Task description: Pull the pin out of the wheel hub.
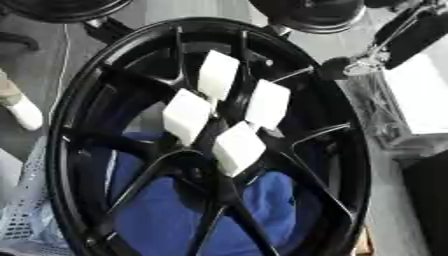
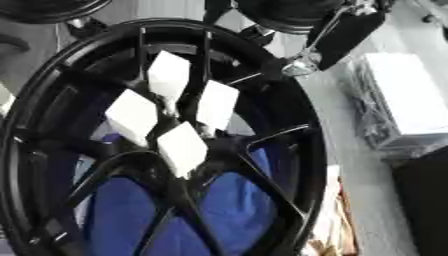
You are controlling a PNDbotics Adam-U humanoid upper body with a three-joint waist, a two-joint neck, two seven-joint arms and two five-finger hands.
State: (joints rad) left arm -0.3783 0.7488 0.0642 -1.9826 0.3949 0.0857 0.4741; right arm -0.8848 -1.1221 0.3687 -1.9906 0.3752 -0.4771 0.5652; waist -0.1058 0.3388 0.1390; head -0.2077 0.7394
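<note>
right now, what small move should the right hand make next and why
Probably bring the right hand, now at the upper-right rim of the wheel, inward toward the nearest white block at the hub; all four blocks stand untouched.

**One wheel, four white blocks**

One black wheel hub (image 1: 79, 150) fills the view. Four white blocks (image 1: 238, 148) cluster at its centre. One blue cloth (image 2: 219, 210) lies behind the spokes. One robot hand (image 2: 341, 30) shows upper right.

Left and right eye views: paired head cameras looking steeply down, very near, at a black wheel (image 1: 206, 140) that fills both frames. The right eye view sits slightly rightward, showing more floor beyond the rim.
</note>
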